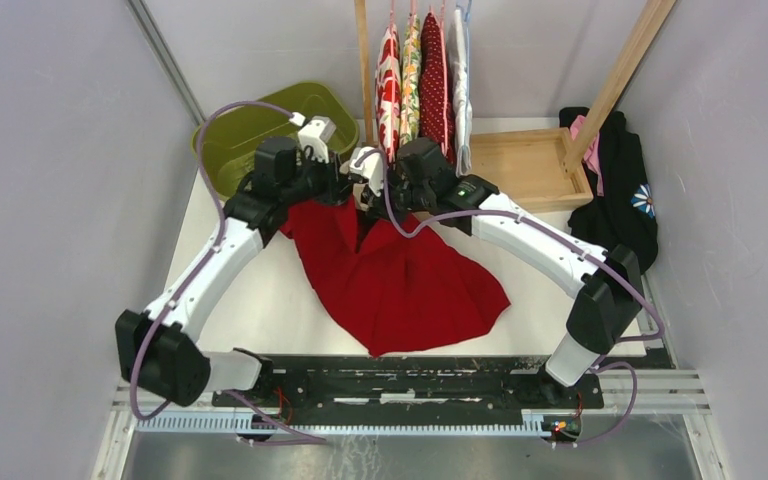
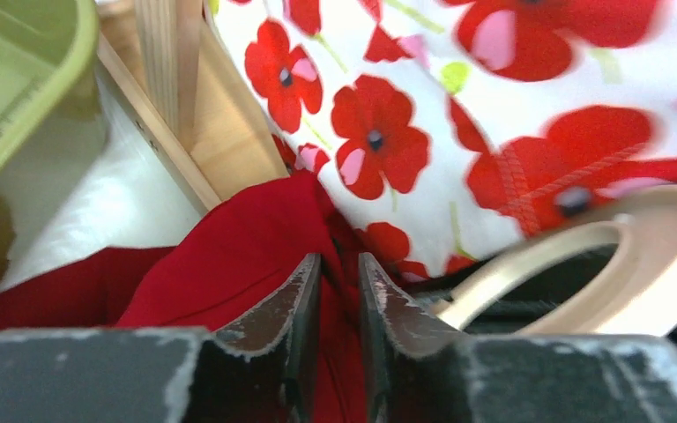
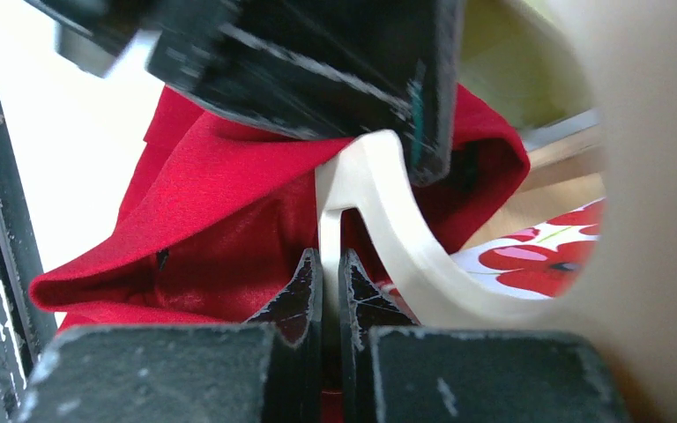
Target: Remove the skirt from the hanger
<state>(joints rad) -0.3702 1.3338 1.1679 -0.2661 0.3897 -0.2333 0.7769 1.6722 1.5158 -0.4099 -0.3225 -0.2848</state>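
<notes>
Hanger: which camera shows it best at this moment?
Right wrist. The cream hanger fills the middle, its thin stem pinched in the right end effector, red skirt draped behind. Left wrist catches only a blurred curved piece at the right edge. Top external hides nearly all of it between the two arms.

left end effector [image 2: 339, 261] slightly parted | over red skirt [image 2: 238, 247] | hanger [image 2: 670, 264] right

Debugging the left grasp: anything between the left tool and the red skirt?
Nothing visible. The left tool sits right at the red skirt, jaws slightly parted with red fabric in the gap. The cream hanger lies to one side, pinched by the right tool; the poppy-print garment hangs behind.
</notes>
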